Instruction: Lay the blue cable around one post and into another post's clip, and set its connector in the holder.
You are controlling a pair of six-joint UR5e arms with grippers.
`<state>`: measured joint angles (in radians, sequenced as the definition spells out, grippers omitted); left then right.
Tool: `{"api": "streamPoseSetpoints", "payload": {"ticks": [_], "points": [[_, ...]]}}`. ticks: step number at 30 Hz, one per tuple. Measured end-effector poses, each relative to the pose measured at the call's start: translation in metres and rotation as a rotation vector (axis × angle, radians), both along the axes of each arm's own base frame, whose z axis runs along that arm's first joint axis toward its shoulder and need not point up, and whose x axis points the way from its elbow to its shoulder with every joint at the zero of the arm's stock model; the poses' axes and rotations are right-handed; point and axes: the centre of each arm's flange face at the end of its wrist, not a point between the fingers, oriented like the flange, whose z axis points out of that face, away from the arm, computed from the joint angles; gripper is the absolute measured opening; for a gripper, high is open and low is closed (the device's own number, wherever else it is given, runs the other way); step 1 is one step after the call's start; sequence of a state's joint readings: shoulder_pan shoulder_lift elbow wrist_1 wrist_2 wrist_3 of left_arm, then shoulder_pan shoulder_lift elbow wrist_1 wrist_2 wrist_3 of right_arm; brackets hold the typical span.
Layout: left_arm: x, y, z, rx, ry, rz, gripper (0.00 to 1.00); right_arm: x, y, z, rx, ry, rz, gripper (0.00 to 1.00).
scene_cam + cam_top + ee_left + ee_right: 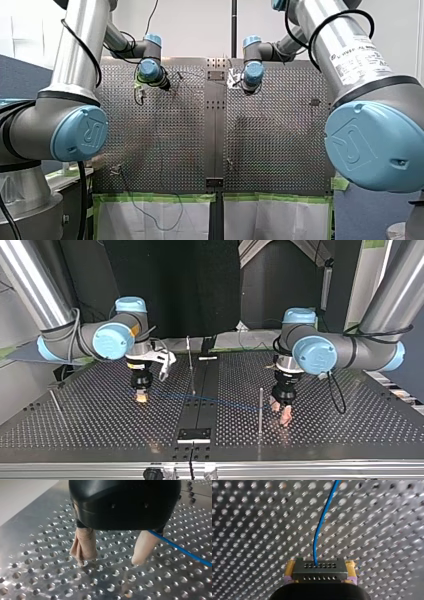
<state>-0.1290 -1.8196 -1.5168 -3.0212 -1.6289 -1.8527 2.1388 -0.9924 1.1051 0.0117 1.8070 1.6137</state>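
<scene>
**Holder** (pixel 195 435): nearest item, at the surface (pixel 100 432) edge, left of the near post (pixel 260 410) in the top view. The connector is not yet set in it.

**Left pincer** (pixel 110 562): just beside the near post, on its right in the top view. Its fingers (pixel 83 547) stand apart, pale tips on or barely off the surface, clamped on nothing.
- Risk: the cable (pixel 180 550) shows only along the outer side of one finger, not in the gap. Closing from this stance would probably miss it.
- Risk: tips this low may catch in the perforations if the arm slides sideways.

**Cable run:** a low blue line from the near post, going left and farther off to the right pincer (pixel 141 394). Which side of the near post it passes cannot be told.
- Risk: with only one end held, a pull by the right arm could drag the line clear of the near post before it is routed.

**Right pincer:** well apart from the near post, left of it and farther back. Its yellow pads are clamped on the connector (pixel 320 571), and the cable leaves the connector's front face straight ahead.
- Risk: a sharp turn here would kink the thin cable at its root.

**Far post** (pixel 190 365): beyond and left of the near post. No cable reaches it, and no clip can be made out.
</scene>
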Motion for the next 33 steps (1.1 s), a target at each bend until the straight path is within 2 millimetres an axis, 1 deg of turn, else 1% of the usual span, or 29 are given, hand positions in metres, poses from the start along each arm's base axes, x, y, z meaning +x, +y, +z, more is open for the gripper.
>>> {"api": "streamPoseSetpoints", "payload": {"ticks": [11,21,33], "points": [[-0.002,-0.001,-0.002,-0.01,0.015,0.004,1.0,-0.02,-0.006,-0.04,0.022,-0.068,-0.093,0.0],[-0.008,-0.011,-0.003,-0.007,0.027,0.008,1.0,-0.041,-0.011,-0.072,0.016,-0.054,-0.132,0.0],[-0.014,-0.025,-0.003,-0.018,0.029,0.0,1.0,-0.054,-0.003,-0.111,0.021,-0.074,-0.149,0.0]]}}
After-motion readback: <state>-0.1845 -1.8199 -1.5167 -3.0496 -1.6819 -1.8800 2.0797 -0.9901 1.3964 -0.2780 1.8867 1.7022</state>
